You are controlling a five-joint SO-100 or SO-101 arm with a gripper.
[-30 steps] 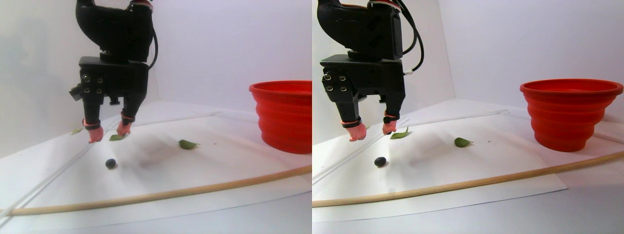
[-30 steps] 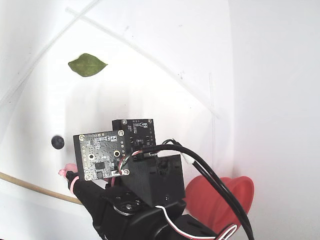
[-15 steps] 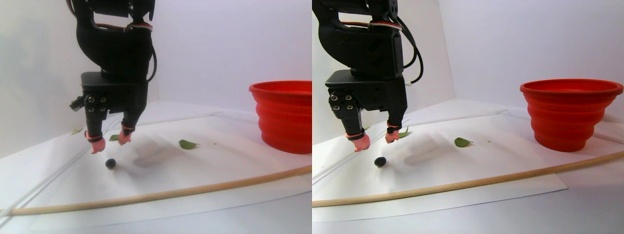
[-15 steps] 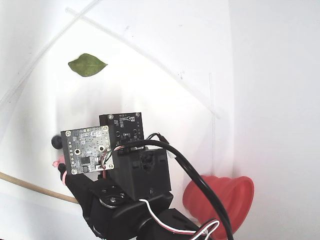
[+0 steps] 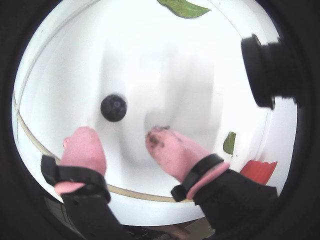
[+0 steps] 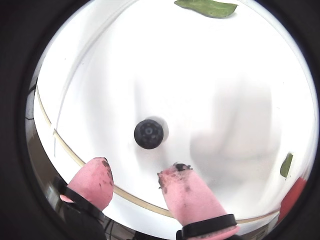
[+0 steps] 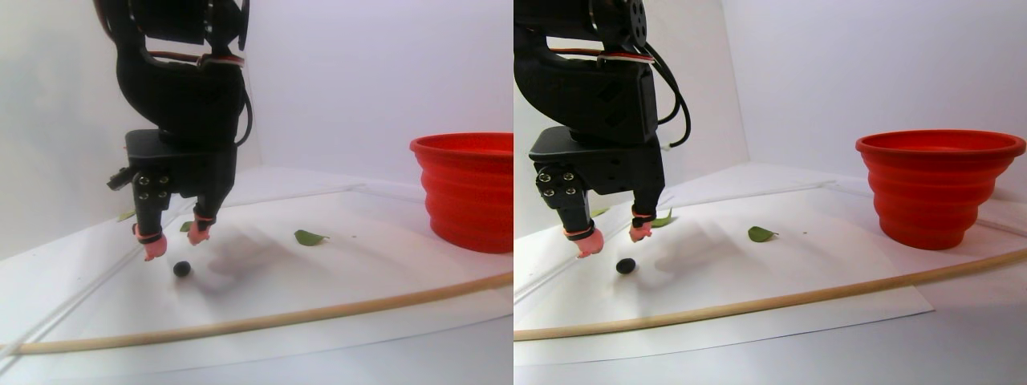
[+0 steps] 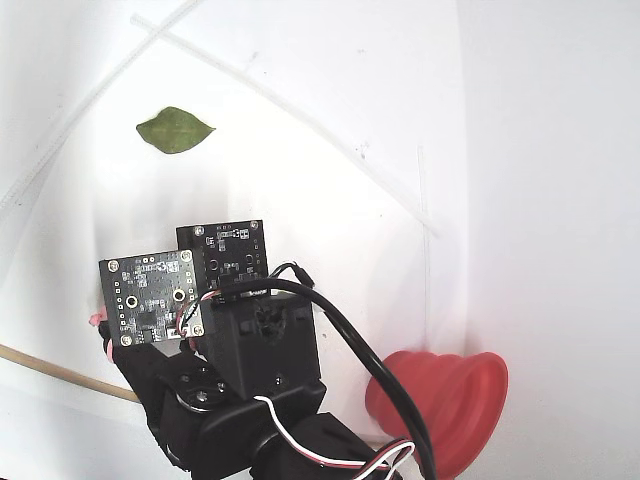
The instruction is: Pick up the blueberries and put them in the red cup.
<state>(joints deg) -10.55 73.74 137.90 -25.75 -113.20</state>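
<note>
Hovering just above the white paper sheet (image 7: 337,265), my gripper (image 5: 122,142) has its two pink, rubbery-looking fingertips (image 5: 84,147) spread wide with nothing between them; the right-hand pad in a wrist view is smudged with dark stains. One blueberry (image 5: 113,108), round, matte blue-black with a dimpled crown, lies on the paper just ahead of the tips and between their lines, touching neither. In the stereo pair view it sits just below and beside the nearer fingertip. The red cup (image 7: 935,188), soft-looking with stepped ribbed walls and a flared rim, stands well apart to the gripper's right there. A flat green leaf (image 7: 309,237) lies between them.
</note>
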